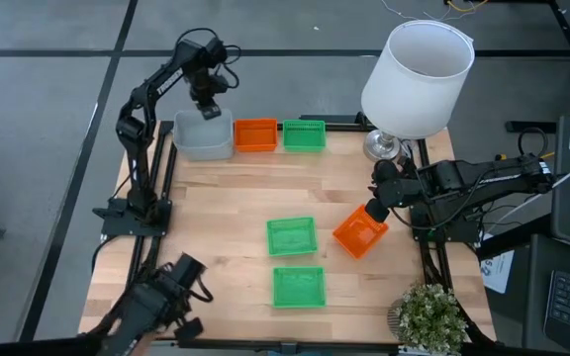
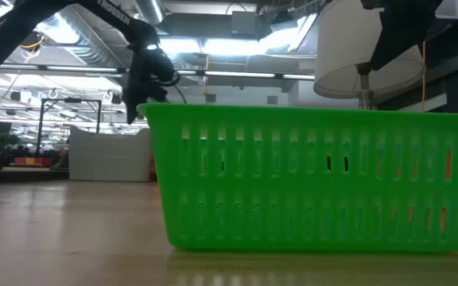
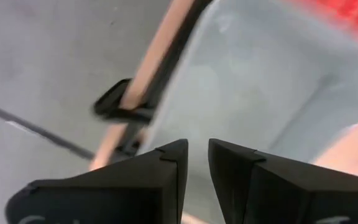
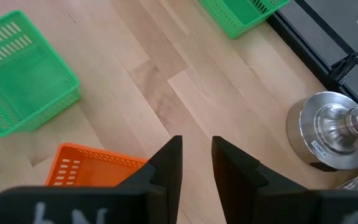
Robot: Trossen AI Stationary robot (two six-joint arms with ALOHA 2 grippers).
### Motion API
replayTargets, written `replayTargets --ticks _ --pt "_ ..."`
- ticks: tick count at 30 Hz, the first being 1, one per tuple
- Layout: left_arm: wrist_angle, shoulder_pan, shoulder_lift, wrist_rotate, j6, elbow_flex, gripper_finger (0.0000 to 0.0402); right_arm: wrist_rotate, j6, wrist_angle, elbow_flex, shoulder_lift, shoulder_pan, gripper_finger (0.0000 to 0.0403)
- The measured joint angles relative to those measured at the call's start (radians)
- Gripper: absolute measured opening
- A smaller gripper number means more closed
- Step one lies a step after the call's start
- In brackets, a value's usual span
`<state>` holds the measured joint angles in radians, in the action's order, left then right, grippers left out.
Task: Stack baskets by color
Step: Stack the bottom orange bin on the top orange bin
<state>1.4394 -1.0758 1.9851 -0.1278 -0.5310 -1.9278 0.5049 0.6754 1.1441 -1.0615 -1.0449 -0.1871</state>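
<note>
At the far left corner of the table (image 1: 226, 208) stands the pale grey basket (image 1: 204, 139), with the left gripper (image 1: 209, 106) poised directly above its far rim; in the left wrist view its two dark fingers (image 3: 166, 165) are parted by a narrow gap with nothing between them, so the tool is released, the grey basket (image 3: 253, 81) lying beneath it. Just beside the grey one, to its right along the far edge, sits an orange basket (image 1: 256, 134), and next to that a green basket (image 1: 304, 134); all three stand in a row. Nearer the middle of the table lies a second green basket (image 1: 292, 236), and just in front of it, toward the near edge, a third green basket (image 1: 298, 286), which fills the low view (image 2: 316, 179). Further right, a second orange basket (image 1: 360, 233) sits tilted and turned askew; the right gripper (image 1: 376, 210) is high above the table; in the right wrist view the fingers (image 4: 166, 162) stand over bare table with a gap showing, and they pinch nothing. Behind, at the table's far right corner, rises a white lampshade (image 1: 416, 77) on a metal base (image 4: 328, 127); a potted plant (image 1: 429, 316) stands at the near right corner.
</note>
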Motion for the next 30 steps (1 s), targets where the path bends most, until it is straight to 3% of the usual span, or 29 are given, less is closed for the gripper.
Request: replayTargets --ticks 5,8,13,18,25,30 --pt "0.016 0.112 -0.006 0.126 0.232 0.0 0.0057 0.055 -0.001 -0.014 0.0 -0.001 0.0 0.0087" --pt "0.054 0.19 -0.006 0.15 0.356 0.0 0.0057 0.091 -0.003 -0.038 0.0 -0.001 0.0 0.0087" --pt "0.133 0.316 -0.007 0.16 0.327 0.0 0.005 0.094 -0.015 -0.083 0.0 -0.001 0.0 0.0087" --pt "0.129 0.433 -0.084 0.252 0.515 0.0 0.0038 0.026 -0.103 -0.141 0.0 -0.028 0.0 0.0087" --pt "0.133 0.629 -0.273 0.266 0.636 0.0 0.0035 -0.269 0.004 -0.127 -0.001 -0.192 0.044 0.0087" --pt "0.132 0.76 -0.418 0.212 0.73 0.0 0.0034 -0.416 0.057 -0.005 0.0 -0.384 0.097 0.0087"
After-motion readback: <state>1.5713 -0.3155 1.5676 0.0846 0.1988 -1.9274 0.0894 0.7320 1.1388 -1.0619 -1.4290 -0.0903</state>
